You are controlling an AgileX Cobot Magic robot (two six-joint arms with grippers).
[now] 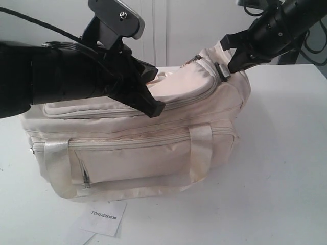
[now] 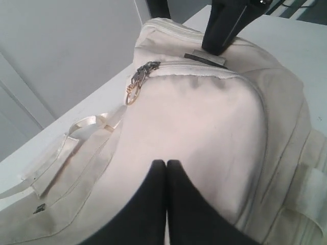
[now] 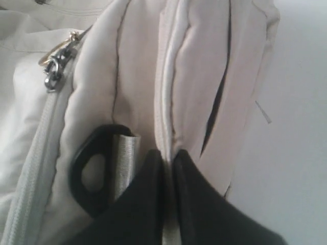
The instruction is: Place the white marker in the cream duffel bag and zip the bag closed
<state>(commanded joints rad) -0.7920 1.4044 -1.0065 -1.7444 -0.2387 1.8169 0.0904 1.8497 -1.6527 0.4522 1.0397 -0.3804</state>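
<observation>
left pincer (image 2: 166, 163) clenched, tips in the air over cream duffel bag (image 2: 204, 127) | right pincer (image 3: 167, 154) gripping its seam

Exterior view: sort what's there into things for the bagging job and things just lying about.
For the job: cream duffel bag; left hand, in the air over the bag; right hand, pinching the bag's end. No marker visible.
Lying about: white paper tag.
</observation>
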